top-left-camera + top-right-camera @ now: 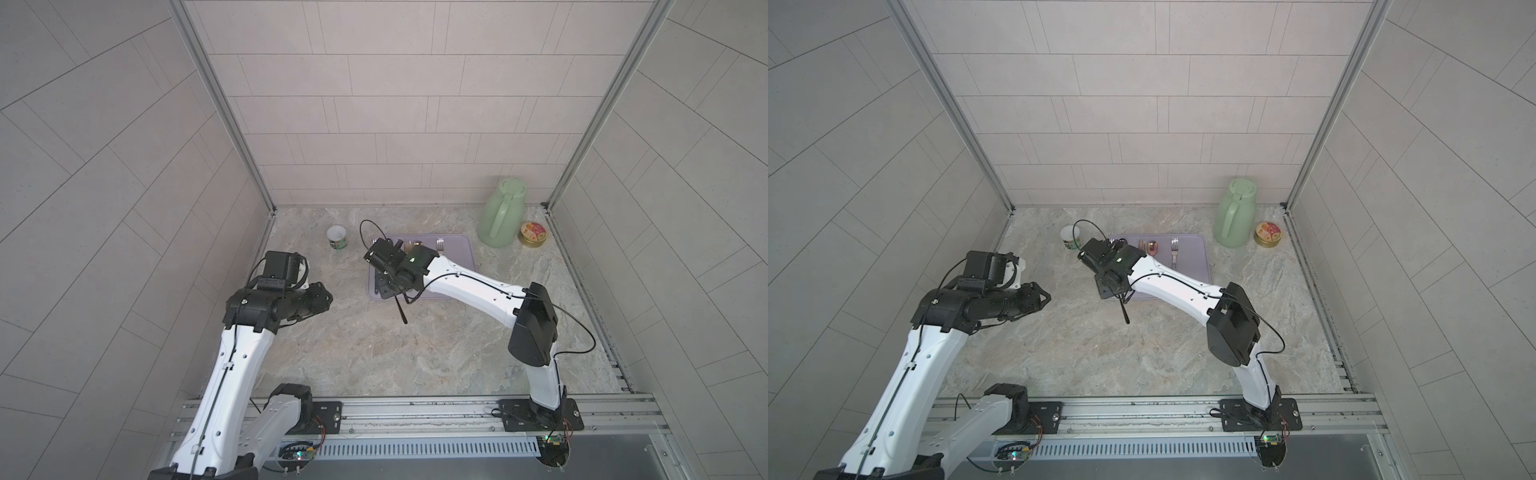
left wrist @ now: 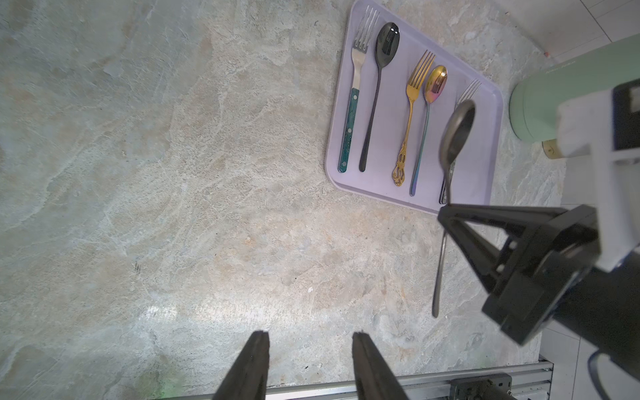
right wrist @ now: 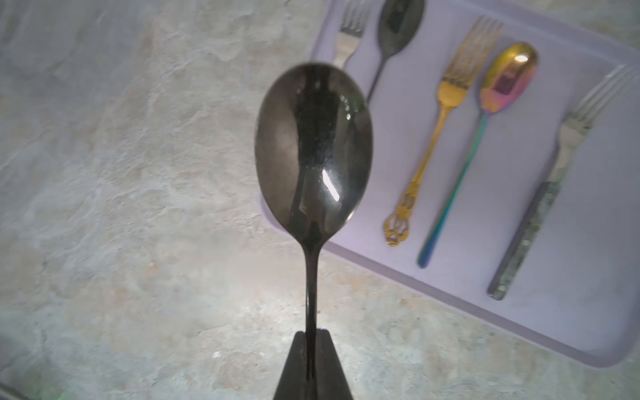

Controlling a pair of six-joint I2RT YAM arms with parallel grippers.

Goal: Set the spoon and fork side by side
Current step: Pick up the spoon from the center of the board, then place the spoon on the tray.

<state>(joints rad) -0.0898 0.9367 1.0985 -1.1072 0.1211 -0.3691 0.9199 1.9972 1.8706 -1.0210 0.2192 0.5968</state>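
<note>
A marble-patterned table (image 1: 374, 353) fills the floor of the tiled cell. At its far right corner stands a pale green jug (image 1: 500, 216), upright. Beside the jug, toward the middle, a lilac tray (image 2: 388, 145) lies flat on the table.

The right gripper (image 3: 311, 343) hangs over the near edge of the tray, its jaws pressed together on the thin handle of a steel spoon (image 3: 313, 145). The spoon is in the air with its bowl pointing toward the far wall. Its handle end sticks out over the bare table. The left gripper (image 2: 310, 343) is well apart from the tray. Its jaws stand apart with nothing between them.

A white cup (image 1: 336, 237) stands near the tray's left side, and a round tin (image 1: 532, 235) is just beside the jug.

On the tray lie two pairs: a fork with a green handle (image 2: 356, 69) next to a black spoon (image 2: 384, 48), then a gold fork (image 2: 414, 90) next to a rainbow spoon (image 2: 434, 85). A silver fork (image 3: 554, 166) lies alone at the tray's right end. In the left wrist view the spoon bowl covers part of it, so perhaps the spoon is above it, but I cannot tell surely.
</note>
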